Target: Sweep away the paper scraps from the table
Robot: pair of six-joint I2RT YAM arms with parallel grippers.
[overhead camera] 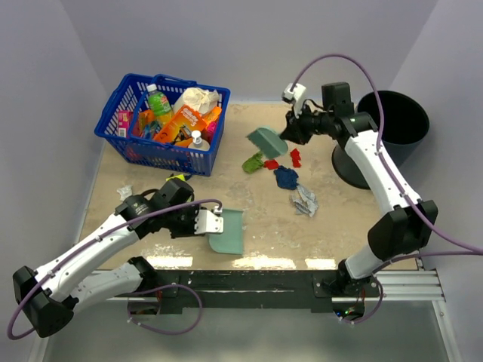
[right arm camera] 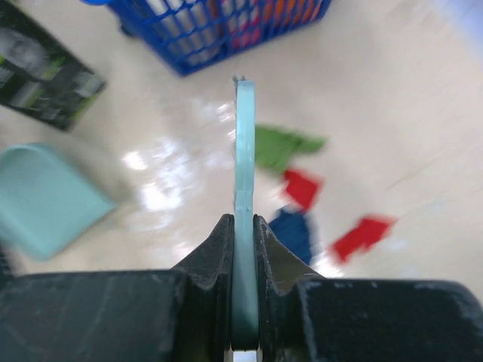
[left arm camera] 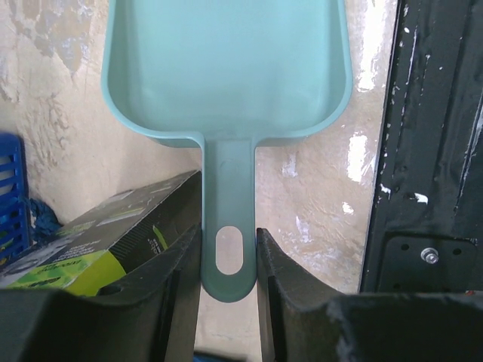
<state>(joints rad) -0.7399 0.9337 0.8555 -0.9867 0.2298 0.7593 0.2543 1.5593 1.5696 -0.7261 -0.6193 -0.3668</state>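
On the worktop point(overhead camera: 264, 226), paper scraps point(overhead camera: 286, 178) are lying unswept; left jaws are gripping the dustpan point(overhead camera: 229, 232), right jaws the brush point(overhead camera: 266, 141).

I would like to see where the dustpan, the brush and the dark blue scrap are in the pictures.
dustpan point(left arm camera: 226, 68): left wrist view, on the flat inside of the pan.
brush point(overhead camera: 266, 140): top view, on its teal body.
dark blue scrap point(overhead camera: 286, 177): top view, on the middle of the wad.
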